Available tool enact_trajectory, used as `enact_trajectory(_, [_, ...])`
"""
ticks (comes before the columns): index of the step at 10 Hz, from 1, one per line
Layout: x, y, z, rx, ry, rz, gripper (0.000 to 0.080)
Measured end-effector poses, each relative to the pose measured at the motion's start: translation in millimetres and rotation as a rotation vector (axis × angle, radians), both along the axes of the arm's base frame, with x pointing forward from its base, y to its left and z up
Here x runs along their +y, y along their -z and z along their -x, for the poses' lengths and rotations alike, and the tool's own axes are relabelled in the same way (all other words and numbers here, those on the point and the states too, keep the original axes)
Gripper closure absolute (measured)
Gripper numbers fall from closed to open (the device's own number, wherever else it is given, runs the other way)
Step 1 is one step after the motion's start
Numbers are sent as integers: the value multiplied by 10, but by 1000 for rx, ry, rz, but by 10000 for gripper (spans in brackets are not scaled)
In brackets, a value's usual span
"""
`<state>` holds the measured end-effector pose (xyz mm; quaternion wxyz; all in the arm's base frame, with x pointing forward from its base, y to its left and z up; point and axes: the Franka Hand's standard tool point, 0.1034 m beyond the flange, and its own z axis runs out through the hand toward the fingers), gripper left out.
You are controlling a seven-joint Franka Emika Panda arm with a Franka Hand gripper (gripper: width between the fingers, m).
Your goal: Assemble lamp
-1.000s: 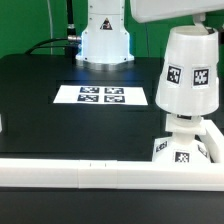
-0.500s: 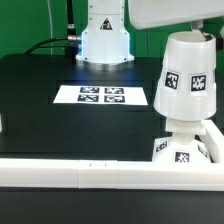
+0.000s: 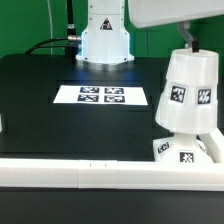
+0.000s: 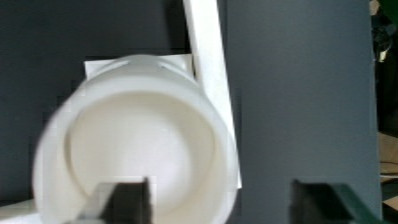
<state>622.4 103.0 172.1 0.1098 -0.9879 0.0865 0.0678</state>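
The white tapered shade [image 3: 186, 92] stands at the exterior view's right, slightly tilted, over the flat square base [image 3: 182, 152] with its tags. The bulb is hidden under the shade. In the wrist view I look down into the shade [image 4: 134, 140], a wide white oval. My gripper [image 4: 228, 205] is open: one dark finger [image 4: 128, 203] shows over the inside of the shade and the other [image 4: 331, 203] stands well outside its rim. Neither finger presses on the wall. A corner of the base [image 4: 103, 68] shows beyond the shade.
The marker board [image 3: 100, 95] lies flat on the black table in the middle. A long white rail [image 3: 80, 172] runs along the front edge and shows as a strip in the wrist view [image 4: 208, 50]. The robot's white pedestal [image 3: 104, 40] stands at the back.
The shade has sunk lower onto the base and now leans slightly. The white arm above it has stayed in place.
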Motion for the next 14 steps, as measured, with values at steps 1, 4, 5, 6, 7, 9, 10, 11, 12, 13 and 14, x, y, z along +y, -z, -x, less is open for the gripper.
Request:
enact_trajectory(1, [-2, -41, -4, -2, 0, -1, 238])
enact_trajectory(4, [151, -306, -18, 43, 36, 13, 109])
enact_trajectory(5, [263, -405, -36, 52, 50, 40, 102])
enact_trajectory(6, [382, -446, -50, 53, 58, 47, 102])
enact_trajectory(7, [484, -433, -37, 54, 74, 51, 102])
enact_trajectory(9, [496, -409, -53, 39, 74, 50, 101])
enact_trajectory(10, [497, -407, -53, 39, 74, 50, 101])
enact_trajectory(11, [499, -407, -53, 39, 74, 50, 101])
enact_trajectory(12, [498, -406, -53, 39, 74, 50, 101])
enact_trajectory(13, [498, -406, -53, 39, 74, 50, 101])
enact_trajectory(14, [498, -406, -53, 39, 74, 50, 101])
